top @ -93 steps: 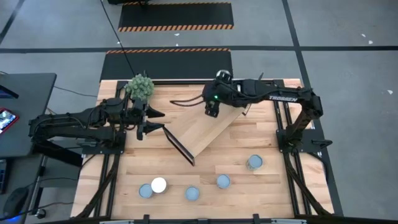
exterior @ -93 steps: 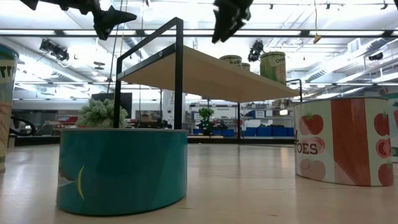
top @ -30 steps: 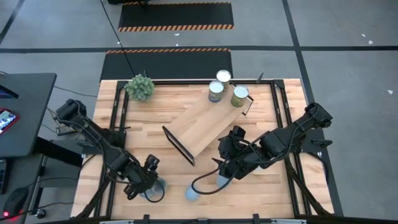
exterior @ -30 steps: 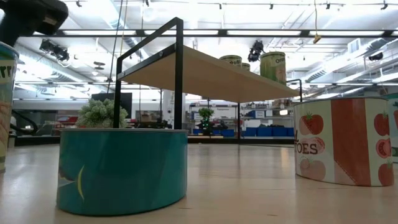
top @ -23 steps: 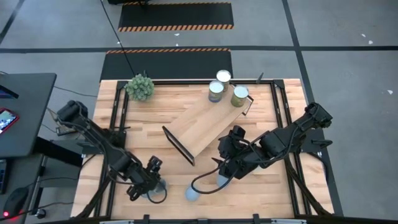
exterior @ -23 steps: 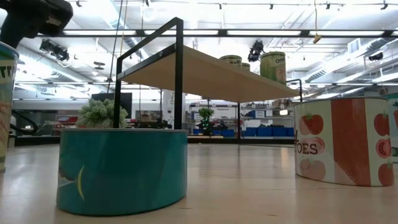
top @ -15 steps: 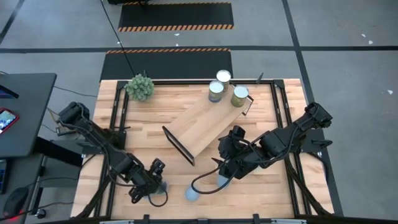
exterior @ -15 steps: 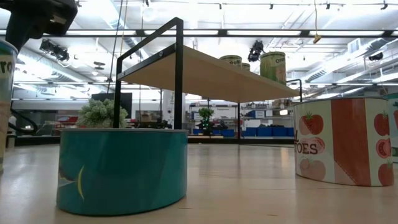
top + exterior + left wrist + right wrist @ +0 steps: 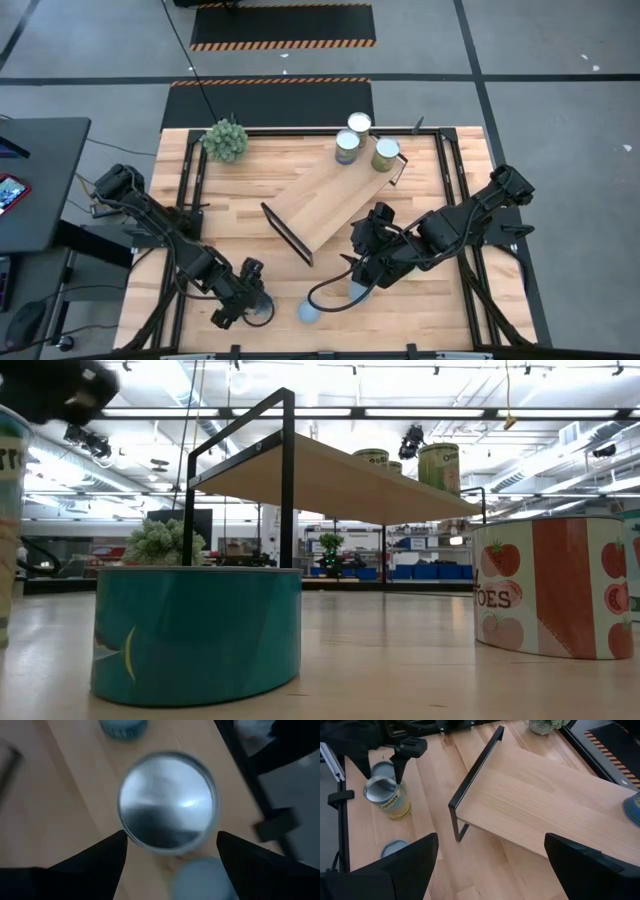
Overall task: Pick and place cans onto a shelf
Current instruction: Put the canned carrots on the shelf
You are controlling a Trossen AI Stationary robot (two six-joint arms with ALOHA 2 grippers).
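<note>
Cans (image 9: 359, 139) are seen on the shelf (image 9: 325, 205) near a plant (image 9: 225, 139). A can (image 9: 167, 802) is straddled by the left gripper (image 9: 252, 305), which has moved far since before. The right gripper (image 9: 358, 280) hangs spread over a low can (image 9: 356, 291).

Three cans (image 9: 360, 138) stand upright on my shelf's (image 9: 325, 205) far end; others stand near, below.
</note>
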